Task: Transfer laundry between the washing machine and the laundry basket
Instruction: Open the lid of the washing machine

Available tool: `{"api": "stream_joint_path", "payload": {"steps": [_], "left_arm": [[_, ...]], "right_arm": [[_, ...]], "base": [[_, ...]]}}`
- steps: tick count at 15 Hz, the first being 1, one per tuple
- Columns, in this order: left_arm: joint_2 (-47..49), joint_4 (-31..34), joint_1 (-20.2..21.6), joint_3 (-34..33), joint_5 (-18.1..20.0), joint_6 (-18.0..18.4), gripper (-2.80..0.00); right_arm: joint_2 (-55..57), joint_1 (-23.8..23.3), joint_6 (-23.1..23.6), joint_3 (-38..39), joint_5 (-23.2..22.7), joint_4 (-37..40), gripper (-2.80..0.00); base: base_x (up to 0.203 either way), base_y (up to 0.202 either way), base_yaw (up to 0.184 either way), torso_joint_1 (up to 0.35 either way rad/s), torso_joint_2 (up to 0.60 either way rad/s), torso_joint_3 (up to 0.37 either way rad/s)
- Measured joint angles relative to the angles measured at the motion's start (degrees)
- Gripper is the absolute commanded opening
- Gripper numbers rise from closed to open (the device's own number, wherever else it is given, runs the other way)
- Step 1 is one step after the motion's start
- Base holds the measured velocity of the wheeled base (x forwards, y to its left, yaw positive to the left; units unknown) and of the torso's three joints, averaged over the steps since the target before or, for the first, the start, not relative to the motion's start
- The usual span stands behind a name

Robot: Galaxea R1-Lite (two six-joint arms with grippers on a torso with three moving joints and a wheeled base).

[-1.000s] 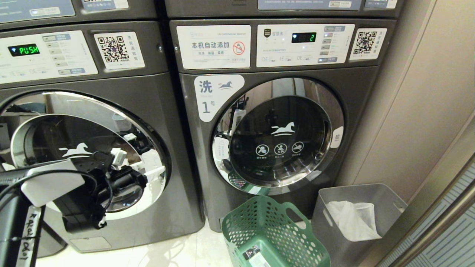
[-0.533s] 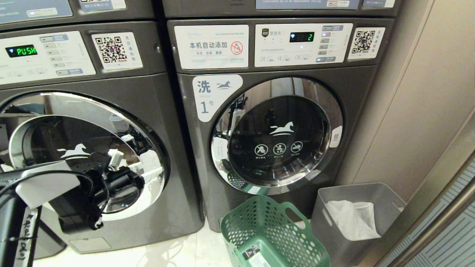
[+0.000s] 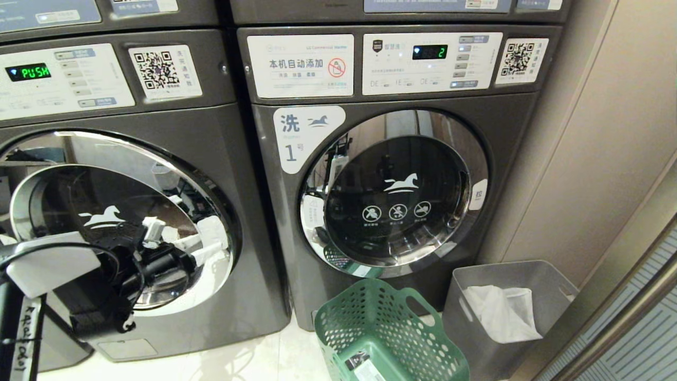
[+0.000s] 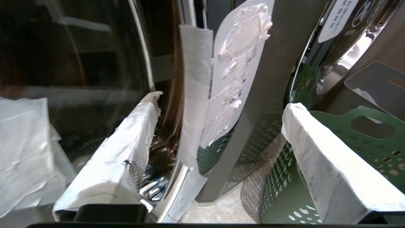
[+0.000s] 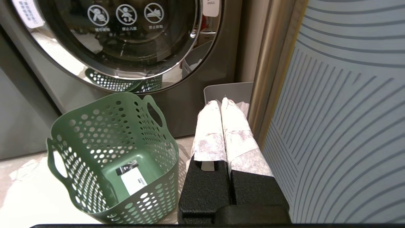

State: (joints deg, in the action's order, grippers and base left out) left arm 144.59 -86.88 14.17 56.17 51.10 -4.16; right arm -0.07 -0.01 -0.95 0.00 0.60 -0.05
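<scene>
The washing machine (image 3: 211, 137) is the dark grey washer at the left, its display reading PUSH. My left gripper (image 3: 182, 241) hovers in front of its round chrome-rimmed door (image 3: 79, 153), near the door's right rim. In the left wrist view the left gripper (image 4: 223, 100) is open, with nothing between its white-wrapped fingers (image 4: 126, 142). A taped white label (image 4: 234, 72) shows beyond them. The green laundry basket (image 3: 370, 317) stands on the floor before the right-hand washer and holds only a sticker (image 5: 133, 180). No laundry is in view. My right gripper (image 5: 221, 101) is shut and parked low beside the basket (image 5: 95, 133).
The alike washer labelled 1 (image 3: 312, 135) stands on the right with its door shut. A grey solid-sided bin (image 3: 476, 296) holding a white plastic bag (image 3: 502, 312) sits right of the basket. A beige wall and a striped panel (image 5: 341, 110) close in the right side.
My left arm has swung a little to the left across the door, gripper still open. The right arm has not moved.
</scene>
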Motion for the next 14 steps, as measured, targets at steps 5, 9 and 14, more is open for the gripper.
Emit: {"api": "stream_joint_path", "payload": {"steps": [5,9,14], "left_arm": [[-0.13,-0.18,1.07,-0.06,-0.26,0.06,0.0],[-2.84,-0.29,1.42,-4.24,-0.26,0.06,0.0],[-11.0,-0.27,2.39,-16.63,-0.3,1.88,0.0]], "right_arm": [[0.0,0.03,-0.02,0.0,0.02,0.02,-2.8],[0.0,0.01,-0.02,0.0,0.0,0.0,-2.8],[0.0,0.01,-0.02,0.0,0.02,0.0,-2.8]], "base": [[0.0,0.0,0.0,0.0,0.0,0.0],[0.0,0.0,0.0,0.0,0.0,0.0],[0.0,0.0,0.0,0.0,0.0,0.0]]}}
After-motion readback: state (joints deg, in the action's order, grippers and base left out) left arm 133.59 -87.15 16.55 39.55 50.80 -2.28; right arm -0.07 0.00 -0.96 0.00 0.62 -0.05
